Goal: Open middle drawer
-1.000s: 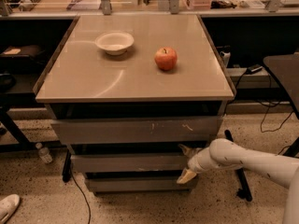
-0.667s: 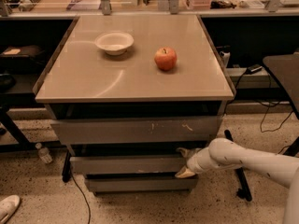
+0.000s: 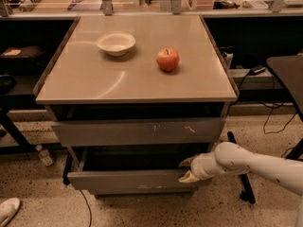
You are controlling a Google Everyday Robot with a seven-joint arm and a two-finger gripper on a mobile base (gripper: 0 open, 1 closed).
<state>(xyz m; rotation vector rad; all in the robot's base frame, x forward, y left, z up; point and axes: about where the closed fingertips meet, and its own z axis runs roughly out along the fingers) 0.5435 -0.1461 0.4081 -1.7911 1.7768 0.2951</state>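
One middle drawer (image 3: 132, 179), crosswise, jaws gripping right end

White rounded arm (image 3: 255, 163) — tan gripper (image 3: 182, 171) (lower right).

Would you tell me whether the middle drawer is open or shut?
Partly open: the middle drawer is pulled out, dark interior showing below the scratched front; the hand is at its right end.

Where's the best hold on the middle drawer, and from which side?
Top lip of the middle drawer front, near its right end, from the front-right: the front has no handle and, partly out, its lip is exposed. The gripper grips there.
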